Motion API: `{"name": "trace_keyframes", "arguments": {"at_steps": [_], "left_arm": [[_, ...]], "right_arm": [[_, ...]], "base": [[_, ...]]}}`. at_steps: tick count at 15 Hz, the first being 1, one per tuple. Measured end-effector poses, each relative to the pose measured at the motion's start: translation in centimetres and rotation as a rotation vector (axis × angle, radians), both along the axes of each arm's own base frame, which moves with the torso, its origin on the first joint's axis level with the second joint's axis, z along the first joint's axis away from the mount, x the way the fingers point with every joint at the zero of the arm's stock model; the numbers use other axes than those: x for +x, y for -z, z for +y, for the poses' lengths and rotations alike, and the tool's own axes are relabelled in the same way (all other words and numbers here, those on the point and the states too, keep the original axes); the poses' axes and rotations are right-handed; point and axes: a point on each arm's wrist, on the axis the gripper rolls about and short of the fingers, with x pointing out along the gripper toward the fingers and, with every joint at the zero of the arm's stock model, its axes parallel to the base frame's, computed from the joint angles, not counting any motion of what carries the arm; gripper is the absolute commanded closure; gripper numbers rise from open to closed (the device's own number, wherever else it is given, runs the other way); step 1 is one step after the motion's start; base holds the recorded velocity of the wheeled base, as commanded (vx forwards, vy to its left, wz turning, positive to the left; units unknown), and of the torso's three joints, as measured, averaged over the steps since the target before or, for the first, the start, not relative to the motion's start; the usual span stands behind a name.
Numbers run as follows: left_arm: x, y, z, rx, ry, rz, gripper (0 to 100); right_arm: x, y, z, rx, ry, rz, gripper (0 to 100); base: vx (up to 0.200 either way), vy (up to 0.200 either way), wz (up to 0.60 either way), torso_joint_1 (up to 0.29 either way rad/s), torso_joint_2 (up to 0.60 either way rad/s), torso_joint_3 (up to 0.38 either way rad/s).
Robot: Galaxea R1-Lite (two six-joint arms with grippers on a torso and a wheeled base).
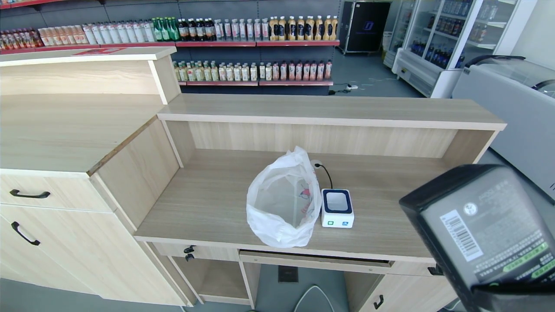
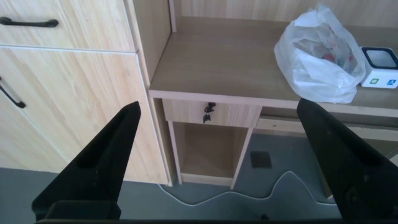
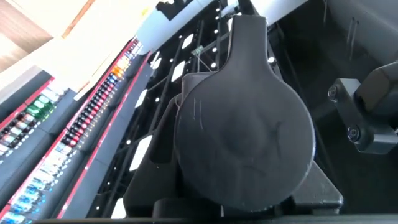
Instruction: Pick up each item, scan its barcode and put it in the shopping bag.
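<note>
Bottle (image 1: 485, 229), dark, rigid, smooth-walled, likely moderately heavy: grasped by right hand (image 1: 514, 299) at 4 o'clock of bag (image 1: 260, 208), best held about the body, clear of barcode (image 1: 460, 236); left hand (image 2: 217, 106) released.

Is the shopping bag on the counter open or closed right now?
Open. The shopping bag stands on the counter with its mouth spread wide; the inside looks empty.

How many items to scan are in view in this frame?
1: a black container raised at the robot's right, right of the scanner. The shopping bag looks empty, though its folds could hide something.
</note>
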Motion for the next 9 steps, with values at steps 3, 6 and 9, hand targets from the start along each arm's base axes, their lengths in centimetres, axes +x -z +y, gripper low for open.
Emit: {"name": "trace_keyframes", "arguments": {"at_steps": [3, 6, 9], "left_arm": [[0.00, 0.00, 0.00, 0.000, 0.000, 0.000, 0], [0.00, 0.00, 0.00, 0.000, 0.000, 0.000, 0], [0.00, 0.00, 0.00, 0.000, 0.000, 0.000, 0]], "right_arm": [[-0.03, 0.08, 0.01, -0.003, -0.007, -0.006, 100], [-0.07, 0.14, 0.03, -0.005, -0.016, -0.009, 100], [0.28, -0.20, -0.28, 0.021, 0.025, 0.103, 100]], "base": [[0.000, 0.000, 0.00, 0.000, 0.00, 0.000], [0.000, 0.000, 0.00, 0.000, 0.00, 0.000], [0.000, 0.000, 0.00, 0.000, 0.00, 0.000]]}}
